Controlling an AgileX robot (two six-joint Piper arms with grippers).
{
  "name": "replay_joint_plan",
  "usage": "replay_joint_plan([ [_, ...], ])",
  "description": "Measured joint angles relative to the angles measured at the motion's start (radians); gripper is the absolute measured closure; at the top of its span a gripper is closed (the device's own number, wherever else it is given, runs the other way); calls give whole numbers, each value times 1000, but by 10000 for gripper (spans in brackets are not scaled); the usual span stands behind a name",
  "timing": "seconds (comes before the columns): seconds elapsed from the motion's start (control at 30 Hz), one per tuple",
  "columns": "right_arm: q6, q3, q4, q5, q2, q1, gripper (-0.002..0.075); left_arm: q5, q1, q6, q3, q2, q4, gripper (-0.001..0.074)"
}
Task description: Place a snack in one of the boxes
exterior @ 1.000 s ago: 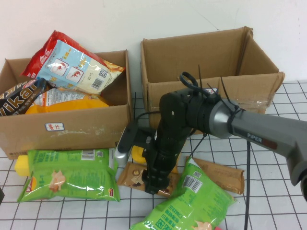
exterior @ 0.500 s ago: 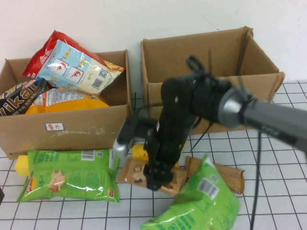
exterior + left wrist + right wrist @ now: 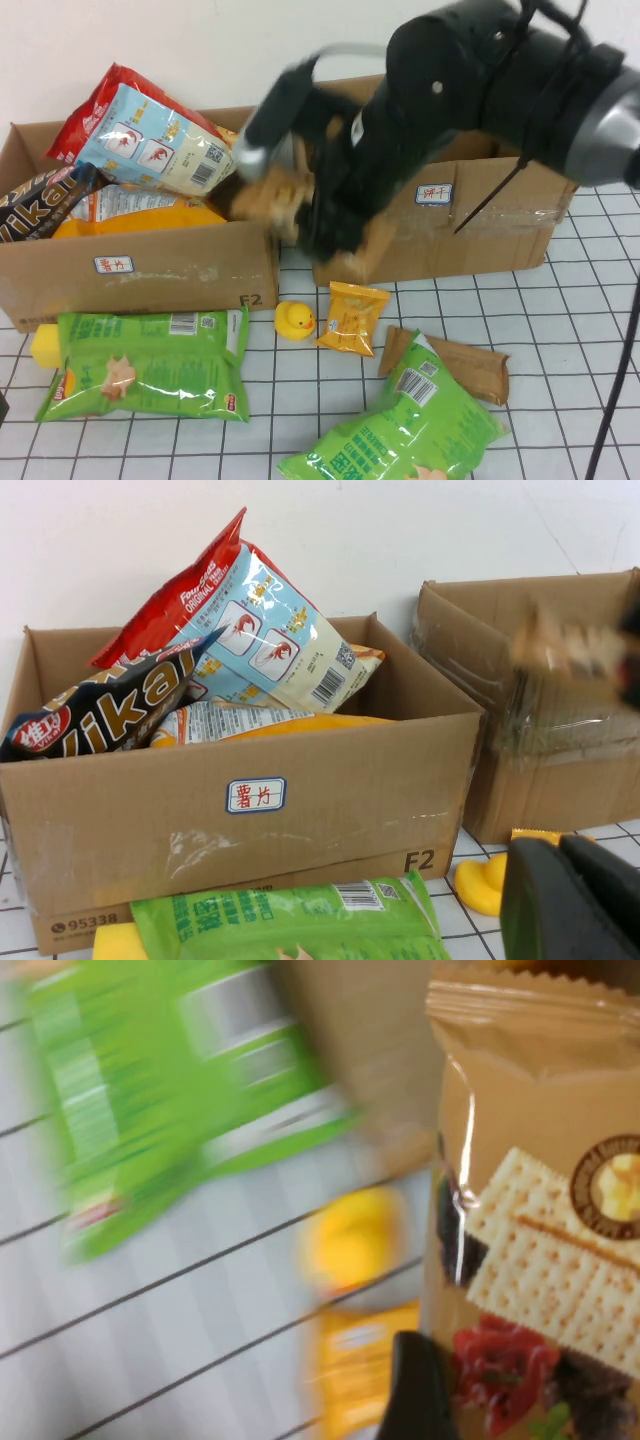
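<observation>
My right gripper (image 3: 305, 215) is shut on a brown cracker snack pack (image 3: 272, 192) and holds it in the air, blurred, over the gap between the two cardboard boxes. In the right wrist view the pack (image 3: 540, 1210) fills the right side, with one black finger (image 3: 418, 1390) against it. The left box (image 3: 150, 268) is full of snack bags. The right box (image 3: 500, 245) is open, and the arm hides most of its inside. My left gripper (image 3: 565, 885) is shut and empty, raised well above the table in front of the boxes.
On the table lie a green bag (image 3: 140, 365) at the left, a second green bag (image 3: 400, 430) at the front, a yellow rubber duck (image 3: 295, 320), a small orange pack (image 3: 352, 318) and a brown pack (image 3: 455, 365).
My right gripper has lifted the brown cracker pack off the table, up and back to box height. The front green bag shifted and now lies flatter.
</observation>
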State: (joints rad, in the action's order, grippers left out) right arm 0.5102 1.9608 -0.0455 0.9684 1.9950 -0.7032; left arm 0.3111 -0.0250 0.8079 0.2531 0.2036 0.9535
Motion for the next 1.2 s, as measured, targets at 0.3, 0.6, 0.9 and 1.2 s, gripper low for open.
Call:
replay_joint_plan([
  [0.3, -481, 5, 460, -359, -6, 77, 265, -2, 0, 0, 0, 0, 0, 736],
  [0.6, -808, 12, 526, -611, 68, 277, 217, -2, 0, 20, 0, 0, 0, 736],
  [0.9, -872, 10, 507, -514, 97, 295, 124, 2, 0, 36, 0, 0, 0, 736],
  [1.2, -797, 7, 498, -378, -154, 290, 690, 12, 0, 38, 0, 0, 0, 736],
])
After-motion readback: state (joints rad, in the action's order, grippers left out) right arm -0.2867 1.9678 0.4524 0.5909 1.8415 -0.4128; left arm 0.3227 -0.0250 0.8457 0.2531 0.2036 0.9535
